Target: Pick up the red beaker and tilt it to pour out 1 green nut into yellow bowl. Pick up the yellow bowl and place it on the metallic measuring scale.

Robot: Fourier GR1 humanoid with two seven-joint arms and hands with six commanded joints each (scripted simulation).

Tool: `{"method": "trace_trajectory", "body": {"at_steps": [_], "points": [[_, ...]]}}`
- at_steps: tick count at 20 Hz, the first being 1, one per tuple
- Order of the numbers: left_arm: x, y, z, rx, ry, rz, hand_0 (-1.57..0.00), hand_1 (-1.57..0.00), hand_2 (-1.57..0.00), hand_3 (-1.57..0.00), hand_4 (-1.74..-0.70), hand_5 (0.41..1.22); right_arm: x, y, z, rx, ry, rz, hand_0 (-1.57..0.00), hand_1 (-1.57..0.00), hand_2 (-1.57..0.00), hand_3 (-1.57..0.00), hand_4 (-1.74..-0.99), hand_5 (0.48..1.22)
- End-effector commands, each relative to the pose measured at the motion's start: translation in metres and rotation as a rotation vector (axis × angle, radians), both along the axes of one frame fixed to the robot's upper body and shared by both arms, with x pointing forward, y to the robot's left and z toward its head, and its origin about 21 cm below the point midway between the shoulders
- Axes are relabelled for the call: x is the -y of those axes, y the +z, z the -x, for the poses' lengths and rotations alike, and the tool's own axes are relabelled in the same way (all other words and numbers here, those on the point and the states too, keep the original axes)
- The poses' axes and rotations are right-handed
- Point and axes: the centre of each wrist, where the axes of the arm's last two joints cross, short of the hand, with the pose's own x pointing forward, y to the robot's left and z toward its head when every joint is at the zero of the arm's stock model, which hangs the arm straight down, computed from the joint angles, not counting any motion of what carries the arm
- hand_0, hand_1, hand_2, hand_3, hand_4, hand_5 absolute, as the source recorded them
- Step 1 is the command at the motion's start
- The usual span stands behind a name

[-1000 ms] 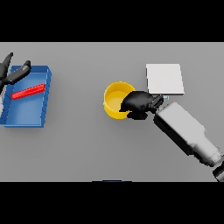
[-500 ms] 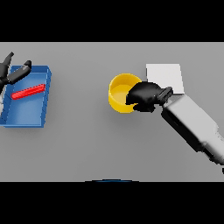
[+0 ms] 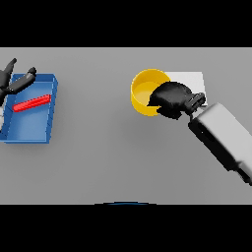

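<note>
Forearm of my right arm (image 3: 224, 140): white and grey, entering from the lower right and angled up toward the table's middle; nearest item to me.

Right hand (image 3: 172, 100): dark, at the end of that forearm, fingers curled over the right rim of the yellow bowl and clamped on it.

Yellow bowl (image 3: 144, 92): round, upright, right of centre. I see only plain yellow inside; a nut, if present, I cannot make out. Its right edge overlaps the near-left corner of the scale; whether it rests there or hangs above it, I cannot tell.

Measuring scale (image 3: 192, 81): pale flat square, just behind the right hand, partly covered by bowl and hand.

Blue tray (image 3: 50, 110): far left of the grey table (image 3: 98, 162), well apart from the bowl.

Red beaker (image 3: 32, 103): lying on its side in the tray, slanted.

Left hand (image 3: 11, 81): at the tray's far-left corner, fingers spread straight, holding nothing.
</note>
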Motion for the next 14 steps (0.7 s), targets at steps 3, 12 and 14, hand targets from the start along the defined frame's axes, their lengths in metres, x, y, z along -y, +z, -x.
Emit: {"method": "trace_trajectory", "body": {"at_steps": [3,12,14], "points": [[0.001,0.003,0.0,-0.003,0.012,0.002,0.0,0.0,0.0,0.0,-0.83,0.733,0.017,0.008,-0.015,0.056,-0.058,-0.028,-1.56,-1.57,-1.53,-1.16,-1.741,1.221],[0.001,0.01,0.004,-0.022,0.042,0.014,0.0,0.0,0.0,0.0,-0.86,0.762,0.068,-0.004,-0.049,0.103,-0.243,-0.029,-1.57,-1.57,-1.53,-1.17,-1.741,1.221],[0.0,0.011,0.005,-0.025,0.05,0.004,0.0,0.0,0.0,0.0,-0.86,0.773,0.073,-0.012,-0.055,0.101,-0.275,-0.043,-1.57,-1.57,-1.52,-1.17,-1.741,1.221]]}}
